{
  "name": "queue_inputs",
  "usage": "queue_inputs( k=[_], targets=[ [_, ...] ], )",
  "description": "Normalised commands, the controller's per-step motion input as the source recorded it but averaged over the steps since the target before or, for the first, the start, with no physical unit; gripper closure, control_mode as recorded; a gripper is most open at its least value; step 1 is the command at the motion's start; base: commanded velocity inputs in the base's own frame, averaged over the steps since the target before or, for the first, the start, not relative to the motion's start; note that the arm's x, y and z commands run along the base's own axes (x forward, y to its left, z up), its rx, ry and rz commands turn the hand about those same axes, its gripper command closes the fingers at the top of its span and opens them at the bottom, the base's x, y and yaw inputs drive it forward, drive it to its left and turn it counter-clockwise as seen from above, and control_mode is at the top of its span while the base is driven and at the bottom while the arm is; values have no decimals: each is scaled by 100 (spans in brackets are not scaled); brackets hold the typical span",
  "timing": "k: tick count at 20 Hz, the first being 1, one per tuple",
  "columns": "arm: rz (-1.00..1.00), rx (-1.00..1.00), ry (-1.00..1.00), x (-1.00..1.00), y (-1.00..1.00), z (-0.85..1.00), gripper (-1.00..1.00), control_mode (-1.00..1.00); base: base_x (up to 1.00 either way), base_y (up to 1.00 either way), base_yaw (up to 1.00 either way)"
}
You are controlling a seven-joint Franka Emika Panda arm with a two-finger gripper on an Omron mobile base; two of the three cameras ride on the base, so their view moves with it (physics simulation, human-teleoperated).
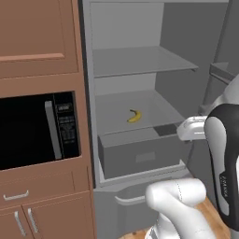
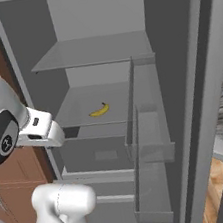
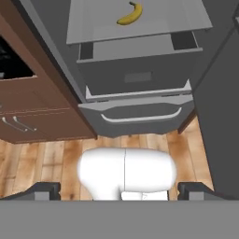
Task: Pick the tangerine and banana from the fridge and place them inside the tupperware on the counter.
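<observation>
One banana is lying on the lower of the two flat grey shelves inside the open fridge, roughly in the middle of that shelf, with nothing else on it. The upper shelf is sitting bare above it. Directly under the banana's shelf, one grey drawer is sitting in the fridge body, and its front is showing a shallow rectangular recess. In the right base view the fridge door is standing swung wide, carrying door bins stacked along its inner face.

The gripper is hanging well short of the fridge, above the wooden floor, with its two dark fingertips standing far apart and nothing between them. To the left of the fridge, one black microwave is sitting in brown wood cabinetry, with three silver handles showing on the drawer and doors below it.
</observation>
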Motion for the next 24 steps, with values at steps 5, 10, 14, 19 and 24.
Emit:
queue_inputs(
  k=[5, 10, 14, 19, 24],
  targets=[
    [0, 0, 0, 0, 0, 0, -100, 100, 33, 0, 0],
    [0, -2, -3, 0, 0, -19, -100, -100, 6, 0, 0],
    [0, -7, -11, 19, 0, -54, -100, -100, 0, 0, 0],
    [0, -6, -22, 33, 0, -27, -100, -100, 0, 0, 0],
    [0, -1, -13, 12, -1, 0, -100, -100, 0, 0, 0]
  ],
)
